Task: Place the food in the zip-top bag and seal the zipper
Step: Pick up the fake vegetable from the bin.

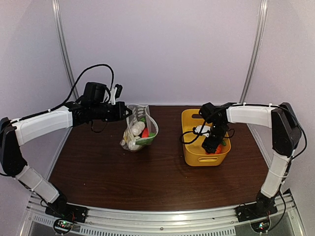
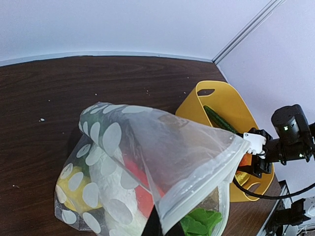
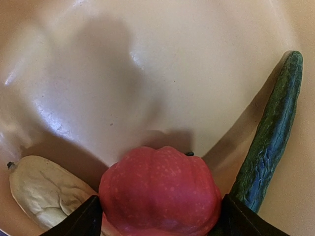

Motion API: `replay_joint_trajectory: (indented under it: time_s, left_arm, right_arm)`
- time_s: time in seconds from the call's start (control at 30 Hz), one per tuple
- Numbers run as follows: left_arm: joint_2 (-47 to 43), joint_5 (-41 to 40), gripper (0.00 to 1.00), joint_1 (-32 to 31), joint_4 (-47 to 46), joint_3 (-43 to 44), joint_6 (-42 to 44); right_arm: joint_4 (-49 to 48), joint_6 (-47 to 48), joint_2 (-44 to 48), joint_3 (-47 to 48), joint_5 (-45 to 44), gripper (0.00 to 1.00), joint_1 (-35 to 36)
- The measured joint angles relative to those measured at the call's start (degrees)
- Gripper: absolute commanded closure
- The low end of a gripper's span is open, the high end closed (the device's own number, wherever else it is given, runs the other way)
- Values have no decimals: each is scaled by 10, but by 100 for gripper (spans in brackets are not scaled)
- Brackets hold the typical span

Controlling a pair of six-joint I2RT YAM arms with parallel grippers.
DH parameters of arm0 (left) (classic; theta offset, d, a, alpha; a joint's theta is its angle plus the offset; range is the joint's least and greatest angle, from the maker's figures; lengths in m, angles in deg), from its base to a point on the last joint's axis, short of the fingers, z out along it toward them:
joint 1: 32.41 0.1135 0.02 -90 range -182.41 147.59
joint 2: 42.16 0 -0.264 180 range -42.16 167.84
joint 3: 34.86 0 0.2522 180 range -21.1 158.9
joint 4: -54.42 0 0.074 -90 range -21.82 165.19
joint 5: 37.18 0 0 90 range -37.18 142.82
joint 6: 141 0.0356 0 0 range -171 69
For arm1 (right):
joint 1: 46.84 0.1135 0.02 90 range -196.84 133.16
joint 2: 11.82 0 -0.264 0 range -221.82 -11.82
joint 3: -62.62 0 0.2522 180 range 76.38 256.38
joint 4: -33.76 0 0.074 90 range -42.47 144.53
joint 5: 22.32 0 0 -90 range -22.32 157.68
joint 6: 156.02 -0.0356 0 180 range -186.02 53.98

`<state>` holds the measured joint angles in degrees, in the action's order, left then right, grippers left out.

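Observation:
The dotted clear zip-top bag (image 1: 139, 130) stands left of centre with its mouth held up and open. My left gripper (image 1: 127, 112) is shut on the bag's mouth edge; in the left wrist view the dark gripper (image 2: 162, 223) pinches the pale zipper strip (image 2: 206, 189). Inside the bag are a white radish (image 2: 115, 189), a yellow piece (image 2: 69, 189), a red piece (image 2: 142, 199) and leafy greens (image 2: 199, 221). My right gripper (image 1: 212, 145) is down in the yellow basket (image 1: 189, 147), shut on a red pumpkin-like piece (image 3: 160, 189). A green cucumber (image 3: 268, 142) and a pale yellow pepper-like piece (image 3: 39, 189) lie beside it.
The yellow basket (image 2: 224, 101) stands right of the bag on the brown table (image 1: 98, 167), with a gap between them. Cables hang from both wrists. White walls close the back and sides.

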<state>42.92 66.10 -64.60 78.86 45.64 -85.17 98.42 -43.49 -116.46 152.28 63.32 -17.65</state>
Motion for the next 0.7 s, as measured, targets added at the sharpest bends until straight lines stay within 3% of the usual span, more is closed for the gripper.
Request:
replay_joint_trajectory:
  time_s: [0.33, 0.7]
  left_arm:
    - [0, 5, 100, 0, 0, 0, 0]
    - [0, 11, 100, 7, -1, 0, 0]
  right_arm:
    - [0, -9, -12, 11, -2, 44, 1]
    - [14, -9, -12, 102, 50, 49, 1]
